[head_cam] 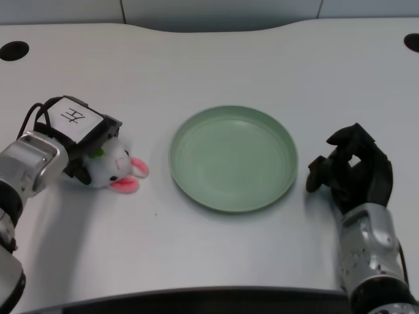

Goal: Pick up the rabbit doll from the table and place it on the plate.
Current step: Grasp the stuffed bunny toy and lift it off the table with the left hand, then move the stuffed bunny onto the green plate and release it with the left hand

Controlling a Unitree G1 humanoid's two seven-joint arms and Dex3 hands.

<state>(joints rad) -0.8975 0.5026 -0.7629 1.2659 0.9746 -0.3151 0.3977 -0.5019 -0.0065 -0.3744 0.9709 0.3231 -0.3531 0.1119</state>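
The left hand (88, 140), black with a white label on its back, grips a fluffy white rabbit (116, 167) with pink ears, low over the smooth white worktop (216, 78), left of a round, shallow green plate (233, 157).

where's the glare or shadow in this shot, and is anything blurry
Head view: even, soft light; faint sheen on the green plate rim, a soft shadow under it. The left hand shades the rabbit doll, hiding the fingers. Focus is sharp overall.
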